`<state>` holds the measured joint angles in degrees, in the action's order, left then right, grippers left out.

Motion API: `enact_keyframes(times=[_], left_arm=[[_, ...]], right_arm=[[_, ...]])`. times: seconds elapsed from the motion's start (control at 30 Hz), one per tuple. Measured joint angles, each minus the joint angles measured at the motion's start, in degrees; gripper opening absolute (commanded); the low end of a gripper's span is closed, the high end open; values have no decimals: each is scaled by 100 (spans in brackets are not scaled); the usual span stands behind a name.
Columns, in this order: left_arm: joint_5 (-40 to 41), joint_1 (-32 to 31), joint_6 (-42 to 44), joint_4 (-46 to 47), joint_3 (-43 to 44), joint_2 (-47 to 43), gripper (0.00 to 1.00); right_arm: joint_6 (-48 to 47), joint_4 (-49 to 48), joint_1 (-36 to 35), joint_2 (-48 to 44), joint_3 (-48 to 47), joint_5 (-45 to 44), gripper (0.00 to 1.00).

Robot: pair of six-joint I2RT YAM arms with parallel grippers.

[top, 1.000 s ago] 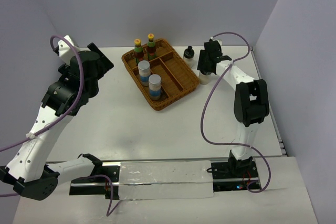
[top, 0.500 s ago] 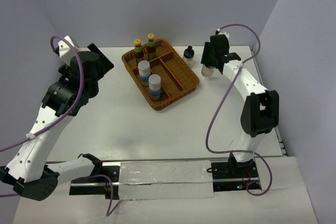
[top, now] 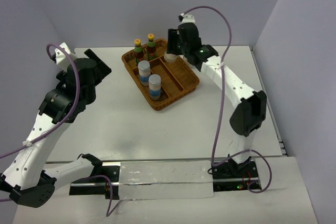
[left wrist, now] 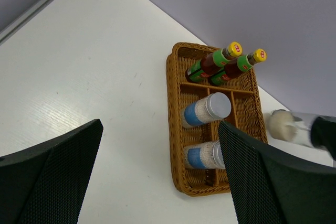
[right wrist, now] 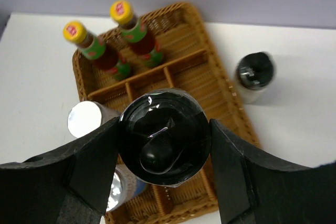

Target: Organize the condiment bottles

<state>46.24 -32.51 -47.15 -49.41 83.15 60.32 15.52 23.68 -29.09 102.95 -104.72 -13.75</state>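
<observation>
Table (top: 157, 129): white, walled at the back and on both sides; both arms are mounted at its near edge.
Left arm (top: 58, 103): bent high over the left part of the table, well apart from the basket.
Right arm (top: 231, 85): stretched from the near right toward the far middle, its wrist over the basket's far right corner.
Left gripper (left wrist: 160, 145): fingers spread wide apart with nothing between them; it looks down on the basket from the left.
Right gripper (top: 176, 45): closed around a squat black-capped bottle just under the cap, one finger on each side.
Basket (top: 184, 77): brown wicker, set at an angle on the far middle of the table, with one short compartment across the far end and long compartments running toward the near end.
White bottles (top: 144, 72): two with blue labels and silver caps, one behind the other in the left long compartment.
Yellow-capped bottles (top: 138, 48): two slim ones with red-green labels, side by side in the far compartment.
Held bottle (right wrist: 164, 142): pale body, black cap toward the wrist camera, hanging above the basket near its far right part, clear of the other bottles.
Second black-capped bottle (right wrist: 253, 77): on the table just beside the basket's right rim, outside it.
</observation>
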Motion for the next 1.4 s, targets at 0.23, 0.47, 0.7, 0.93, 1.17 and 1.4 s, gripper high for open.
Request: enact_keyframes(times=[0.23,0.47,0.7,0.93,1.17,1.4], left_arm=[[2,0,-56,-17,-96,-165,100],[0,0,-83,-17,-120,-223,99],[0,0,-150,-22,-201,-259,99],[0,0,-154,-25,-205,-261,100],[0,0,-161,-37,-205,-325,100],[0,0,-176,-55,-205,-357,100]], right_arm=[[0,204,-264,1062,-265,81,31],[0,441,-309,1388,-259,215,31],[0,290,-363,1399,-78,251,32],[1,252,-405,1755,-33,287,35],[-13,113,-416,1946,-29,297,79],[-2,143,-416,1946,-47,240,92]])
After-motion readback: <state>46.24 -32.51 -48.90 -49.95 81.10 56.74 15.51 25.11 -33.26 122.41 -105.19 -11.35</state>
